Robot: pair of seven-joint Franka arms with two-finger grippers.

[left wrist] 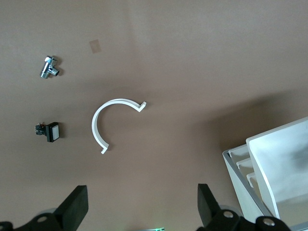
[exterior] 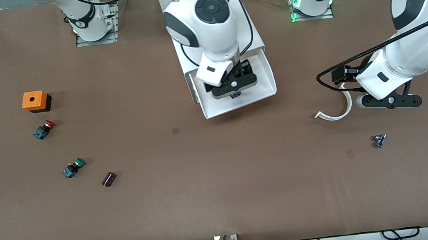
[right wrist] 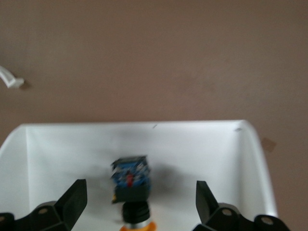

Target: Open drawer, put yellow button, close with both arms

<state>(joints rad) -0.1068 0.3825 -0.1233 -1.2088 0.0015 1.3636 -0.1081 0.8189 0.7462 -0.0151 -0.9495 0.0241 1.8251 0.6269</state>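
Note:
The white cabinet's top drawer [exterior: 269,74] is pulled out toward the front camera. The yellow button [right wrist: 132,179] lies on its side on the drawer floor [right wrist: 202,144], blue-grey body and yellow-orange cap showing. My right gripper [exterior: 234,86] hangs over the open drawer and is open. In the right wrist view its fingers straddle the button without touching it [right wrist: 139,192]. My left gripper [exterior: 389,103] is open and empty over bare table toward the left arm's end, also seen in the left wrist view [left wrist: 142,190]. The cabinet and drawer [left wrist: 284,159] show at that view's edge.
An orange box [exterior: 34,101], a red-capped button [exterior: 44,129], a green-capped button [exterior: 73,167] and a small dark cylinder [exterior: 109,179] lie toward the right arm's end. A white curved piece [exterior: 337,114] and a small metal fitting [exterior: 380,140] lie near the left gripper.

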